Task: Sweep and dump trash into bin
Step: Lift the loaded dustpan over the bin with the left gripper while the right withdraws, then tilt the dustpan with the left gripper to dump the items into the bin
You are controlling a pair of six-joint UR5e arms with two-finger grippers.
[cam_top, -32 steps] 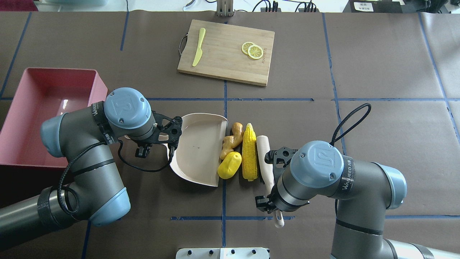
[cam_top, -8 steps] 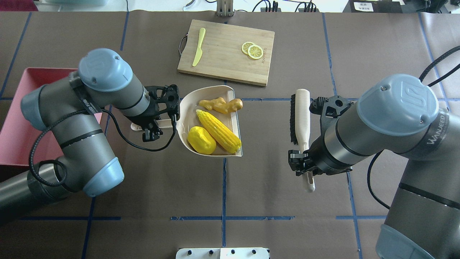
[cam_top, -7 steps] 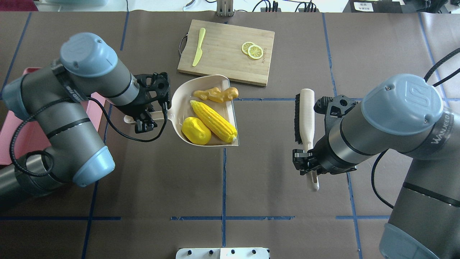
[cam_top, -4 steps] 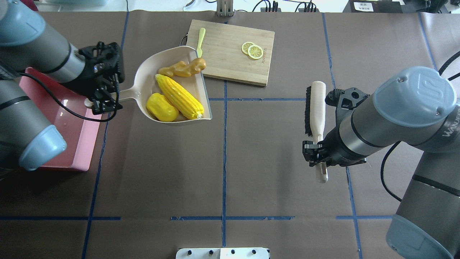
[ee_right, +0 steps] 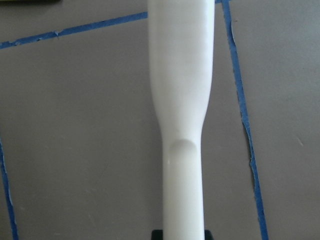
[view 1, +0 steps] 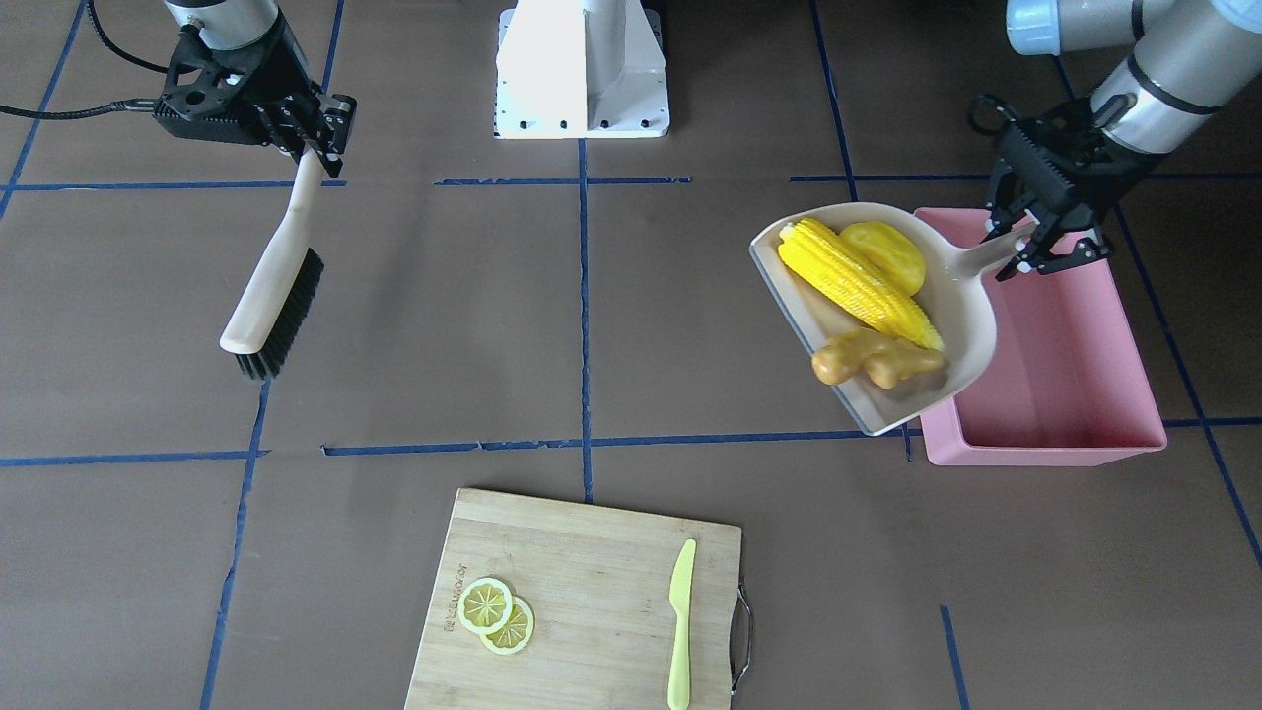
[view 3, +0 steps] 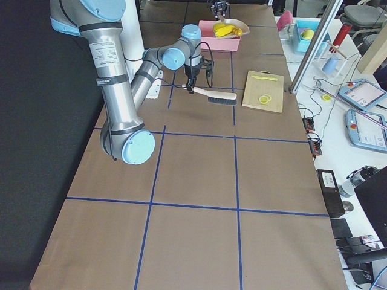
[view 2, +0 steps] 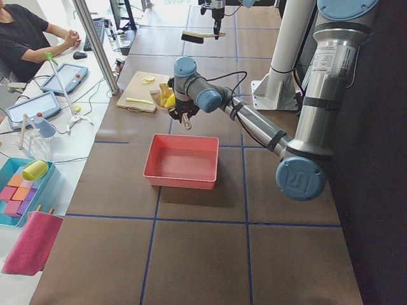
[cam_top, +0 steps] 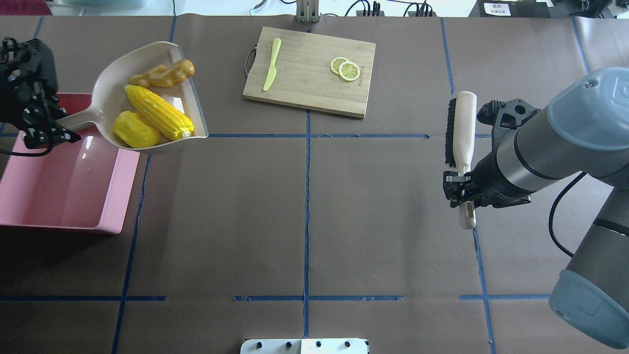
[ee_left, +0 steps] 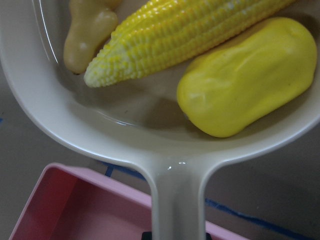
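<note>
The trash lies in a cream dustpan: a corn cob, a yellow potato-like lump and a ginger root. My left gripper is shut on the dustpan's handle and holds the pan in the air, roughly level, over the far right corner of the pink bin. The bin has nothing inside. On the right side my right gripper is shut on the handle of a black-bristled brush, lifted off the table.
A wooden cutting board at the far middle carries two lemon slices and a yellow-green knife. The white robot base stands at the near edge. A person sits at a desk beyond the table.
My left arm has lifted the loaded dustpan and carried it left from the table's middle to the bin's corner. My right arm has drawn the brush further right.
</note>
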